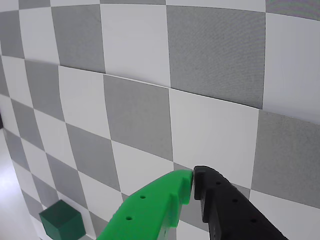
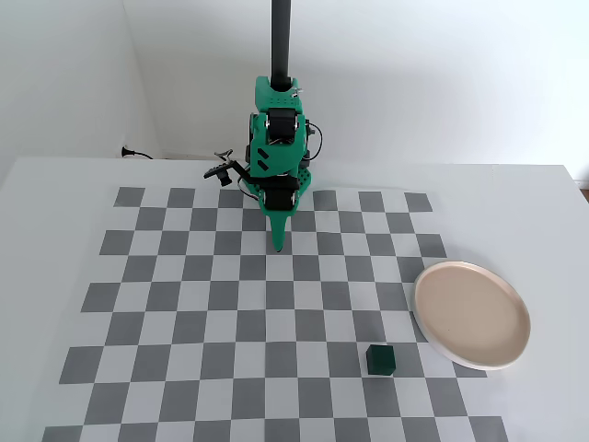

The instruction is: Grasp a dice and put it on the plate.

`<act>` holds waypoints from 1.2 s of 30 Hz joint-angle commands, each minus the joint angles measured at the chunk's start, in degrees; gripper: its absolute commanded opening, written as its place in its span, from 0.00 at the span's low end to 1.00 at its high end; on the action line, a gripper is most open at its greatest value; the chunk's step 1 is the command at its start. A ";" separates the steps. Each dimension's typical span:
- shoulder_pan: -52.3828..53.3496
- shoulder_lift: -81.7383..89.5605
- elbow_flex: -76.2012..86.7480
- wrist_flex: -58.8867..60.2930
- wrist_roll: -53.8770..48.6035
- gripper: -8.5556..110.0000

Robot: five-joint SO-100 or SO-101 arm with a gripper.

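The jaws (image 2: 276,247) are clenched on nothing over the checkerboard (image 2: 184,304) toward the bench's far edge, while the dice (image 2: 380,360) sits near the front edge, just beside the plate (image 2: 472,315).

dark green dice (image 2: 381,360), pinkish-beige plate (image 2: 471,315)

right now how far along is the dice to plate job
Nothing looks done yet. The dice sits on the checkered mat, just off the plate's near-left edge in the fixed view, and the plate is empty. The gripper is shut, holds nothing, and is well away from the dice. Reaching, grasping and placing all remain.
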 commanded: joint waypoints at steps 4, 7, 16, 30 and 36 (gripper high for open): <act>-0.09 0.53 -0.62 -0.79 -0.44 0.04; -0.09 0.53 -0.62 -0.79 -0.44 0.04; -0.35 0.53 -0.62 -0.79 -0.62 0.04; -1.85 0.53 0.53 -5.98 0.35 0.04; 0.26 0.53 0.18 -9.40 -4.66 0.04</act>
